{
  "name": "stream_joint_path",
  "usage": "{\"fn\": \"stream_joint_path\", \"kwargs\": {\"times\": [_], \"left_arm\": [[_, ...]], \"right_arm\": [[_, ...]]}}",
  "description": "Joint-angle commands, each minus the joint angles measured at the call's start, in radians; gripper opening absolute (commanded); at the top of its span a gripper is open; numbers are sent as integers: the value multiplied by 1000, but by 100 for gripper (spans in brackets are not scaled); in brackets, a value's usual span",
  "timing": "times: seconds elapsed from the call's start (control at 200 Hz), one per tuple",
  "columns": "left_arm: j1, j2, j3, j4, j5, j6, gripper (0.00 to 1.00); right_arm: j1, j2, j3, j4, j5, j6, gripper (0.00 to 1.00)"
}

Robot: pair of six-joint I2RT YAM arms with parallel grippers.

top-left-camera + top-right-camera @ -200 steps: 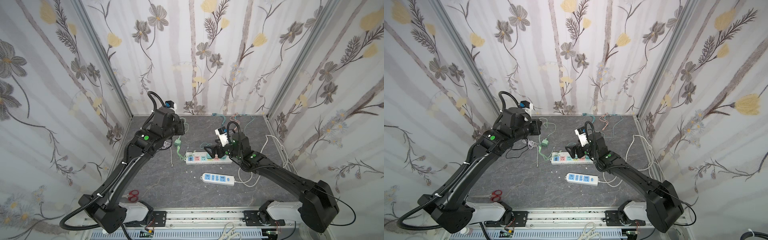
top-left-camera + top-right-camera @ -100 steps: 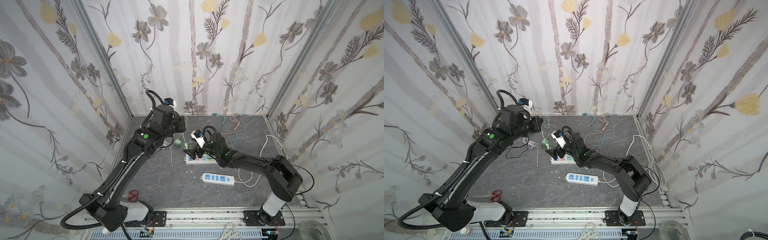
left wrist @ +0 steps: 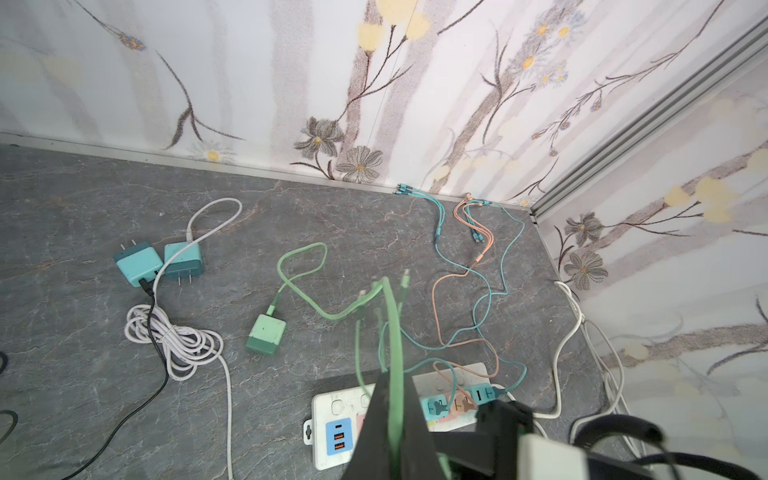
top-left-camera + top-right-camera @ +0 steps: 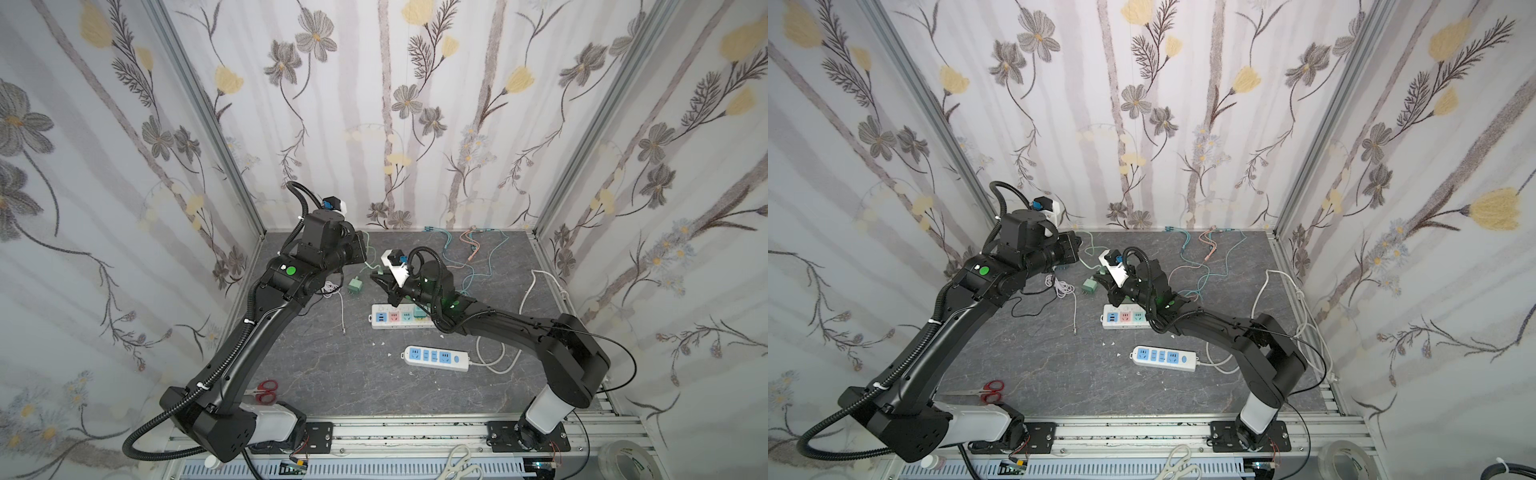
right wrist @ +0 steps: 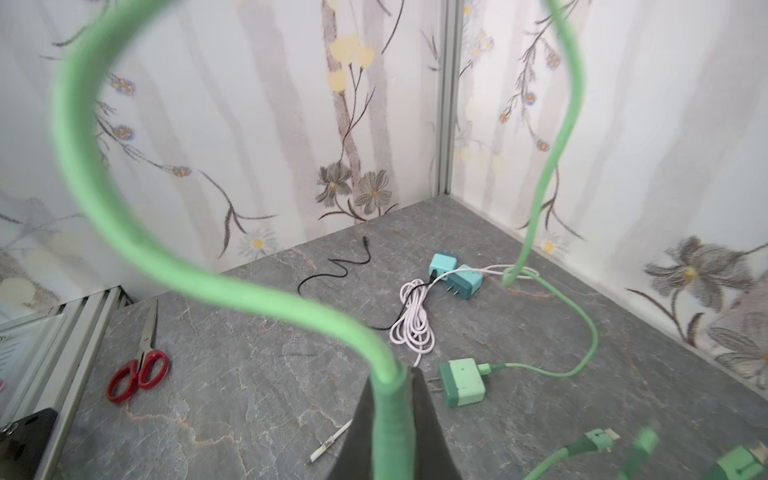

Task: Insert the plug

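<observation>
Power strips, two: pastel power strip (image 4: pixel 399 318); blue-socket strip (image 4: pixel 434 358) just in front of it.
Loose wall adapters, three: green adapter (image 4: pixel 355 286) beside the pastel strip on the left arm's side; teal adapters (image 3: pixel 139 264), two, side by side, farther that way.
Cables: one green cable (image 5: pixel 390 415), one white coiled cable (image 3: pixel 178 345), one black cable (image 5: pixel 365 241). Teal and orange ones behind the strip are tangled, so their count is unclear.
Red scissors (image 4: pixel 266 390), one.
Tape roll (image 4: pixel 604 455), one.
Arms, two: left arm (image 4: pixel 257 324), right arm (image 4: pixel 519 332).

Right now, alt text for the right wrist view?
The right gripper is shut on a green cable looping up past the camera. On the gray table beyond: green charger, two teal chargers, coiled white cord, red scissors.
</observation>
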Motion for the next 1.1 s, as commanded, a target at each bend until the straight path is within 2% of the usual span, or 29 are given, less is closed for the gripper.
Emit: {"fn": "stream_joint_path", "kwargs": {"times": [0.0, 0.07, 0.105, 0.14, 0.195, 0.23, 0.26, 0.32, 0.435, 0.555, 0.674, 0.864, 1.024, 1.099], "left_arm": [[20, 45, 8, 49, 51, 18, 0], [38, 116, 55, 85, 84, 27, 1], [42, 160, 96, 91, 99, 44, 6], [42, 205, 134, 98, 115, 74, 18], [43, 262, 164, 130, 110, 117, 53], [47, 286, 170, 155, 85, 139, 70], [52, 306, 176, 164, 57, 158, 77], [67, 339, 189, 151, 13, 194, 83], [97, 378, 173, 74, 21, 251, 90], [105, 384, 69, 34, 30, 352, 91], [119, 450, 32, -46, 26, 410, 90], [120, 596, 58, -114, 14, 400, 86], [129, 685, 97, -164, 49, 413, 83], [134, 710, 103, -175, 32, 401, 83]], "right_arm": [[-61, -60, -8, -98, 21, 59, 0], [-118, -82, 12, -156, -12, 101, 0], [-152, -82, 37, -196, -23, 119, 0], [-184, -75, 70, -246, -27, 136, 0], [-237, -46, 145, -341, -25, 153, 0], [-269, -14, 200, -401, -24, 165, 0], [-297, 18, 255, -449, -31, 175, 0], [-348, 91, 354, -522, -44, 203, 0], [-411, 228, 543, -608, -75, 233, 0], [-423, 291, 642, -651, -76, 238, 0], [-422, 278, 632, -647, -79, 237, 0], [-422, 247, 572, -647, -90, 236, 0], [-422, 231, 546, -656, -98, 227, 0], [-422, 227, 541, -666, -98, 222, 0]]}}
